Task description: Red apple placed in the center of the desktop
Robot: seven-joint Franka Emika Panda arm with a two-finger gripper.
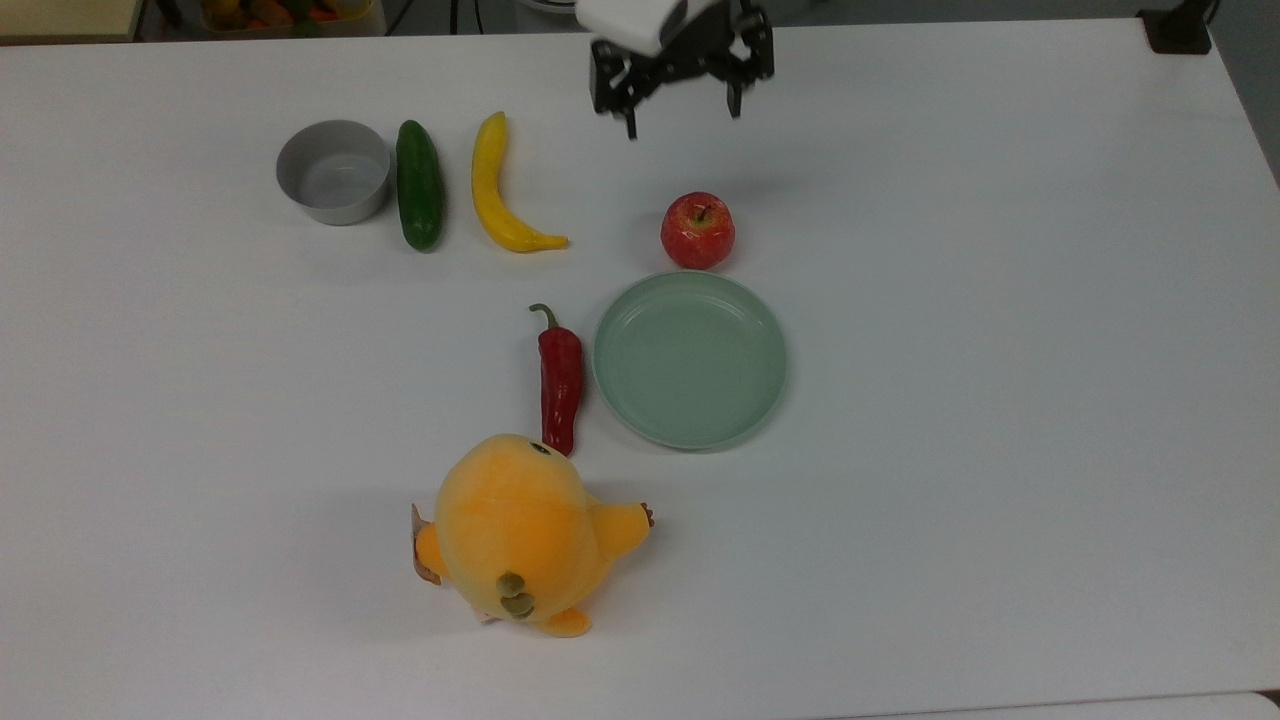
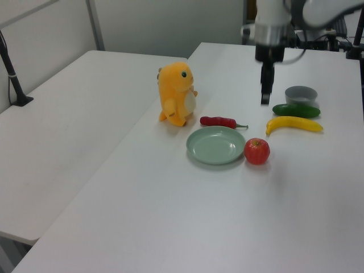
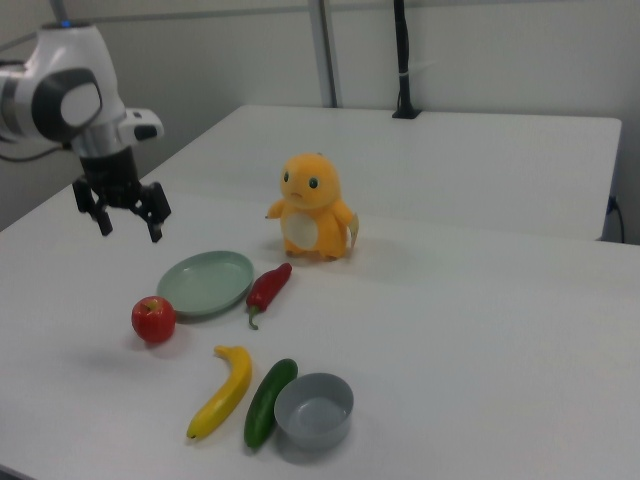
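red apple [image 1: 697, 231]: upright, stem up, speckled red | on counter [image 1: 1000, 350] touching green plate [image 1: 690, 360] | gripper [image 1: 680, 118]: jaws apart, empty

Second white table [image 2: 68, 108] adjoins the work surface, seam between them. Grey partition wall [image 3: 480, 50] behind it, with vertical metal post [image 3: 325, 50]. Black pole [image 3: 401, 60] stands at that table's far edge.
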